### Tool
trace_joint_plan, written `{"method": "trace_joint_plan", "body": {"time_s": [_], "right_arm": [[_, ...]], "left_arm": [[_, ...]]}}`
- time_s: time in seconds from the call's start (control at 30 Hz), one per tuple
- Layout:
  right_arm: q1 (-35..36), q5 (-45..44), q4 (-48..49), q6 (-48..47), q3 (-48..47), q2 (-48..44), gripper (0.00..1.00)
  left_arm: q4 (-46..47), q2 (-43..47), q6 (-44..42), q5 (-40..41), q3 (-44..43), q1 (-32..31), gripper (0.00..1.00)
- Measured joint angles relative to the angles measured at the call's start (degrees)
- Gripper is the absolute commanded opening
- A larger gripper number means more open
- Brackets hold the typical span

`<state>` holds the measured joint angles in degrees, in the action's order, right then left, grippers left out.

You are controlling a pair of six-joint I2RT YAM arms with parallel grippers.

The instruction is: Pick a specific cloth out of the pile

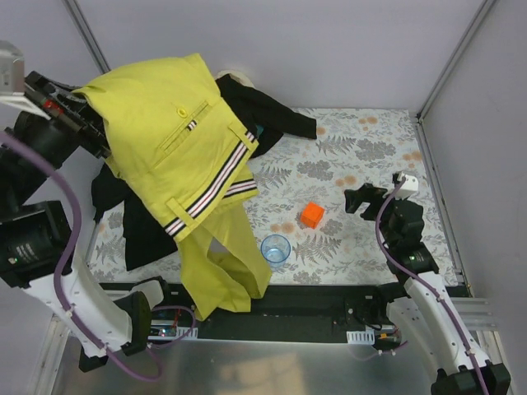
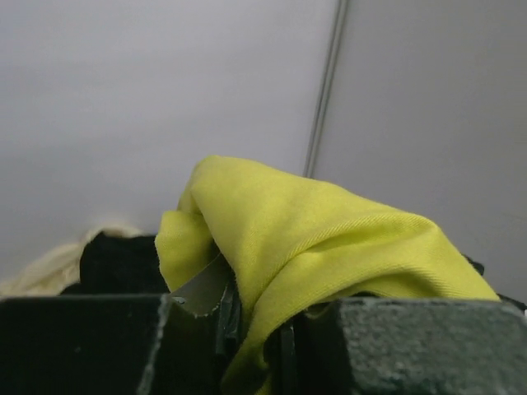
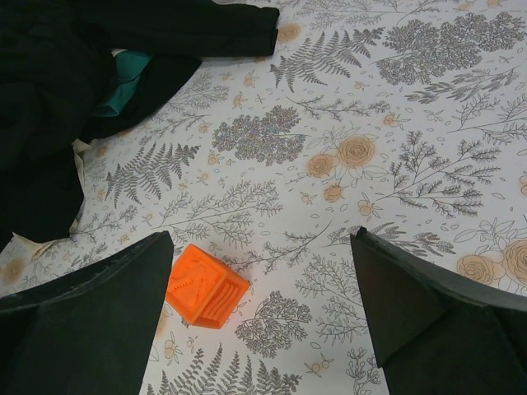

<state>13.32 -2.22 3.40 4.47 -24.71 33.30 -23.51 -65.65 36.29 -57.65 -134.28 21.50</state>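
The cloth [image 1: 173, 140], bright yellow with a button, pocket seams and black-and-white striped bands, hangs lifted over the table's left side, one leg trailing past the near edge. My left gripper [image 1: 86, 123] is shut on its upper left corner. In the left wrist view a yellow fold [image 2: 313, 239] is pinched between the closed jaws of the left gripper [image 2: 259, 337]. The pile [image 1: 268, 115] of black garments lies beneath and behind, with teal fabric [image 3: 123, 82] and a cream cloth [image 2: 49, 263]. My right gripper [image 1: 362, 197] [image 3: 262, 239] hovers open and holds nothing at mid-right.
An orange block [image 1: 311, 215] [image 3: 204, 288] lies on the floral table cover [image 1: 370, 148], near the right gripper's left finger. A clear blue cup [image 1: 275, 248] stands near the front edge beside the hanging yellow leg. Grey walls enclose the table at the back and on the right.
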Motion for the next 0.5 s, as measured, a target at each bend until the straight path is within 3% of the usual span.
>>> {"method": "trace_joint_plan", "body": {"time_s": [0.13,0.27,0.37,0.5], "right_arm": [[0.0,0.0,-0.7,0.0,0.0,0.1,0.99],[0.0,0.2,-0.7,0.0,0.0,1.2,0.99],[0.0,0.3,-0.7,0.3,0.0,2.9,0.99],[0.0,1.1,-1.0,0.9,-0.7,5.4,0.99]], "left_arm": [[-10.9,0.2,-10.7,-2.4,8.2,0.1,0.0],[-26.9,0.3,-27.0,-2.9,16.7,-1.7,0.0],[-37.5,1.1,-40.3,5.2,26.3,-11.5,0.0],[-43.2,4.0,-49.7,15.0,42.8,-28.3,0.0]]}}
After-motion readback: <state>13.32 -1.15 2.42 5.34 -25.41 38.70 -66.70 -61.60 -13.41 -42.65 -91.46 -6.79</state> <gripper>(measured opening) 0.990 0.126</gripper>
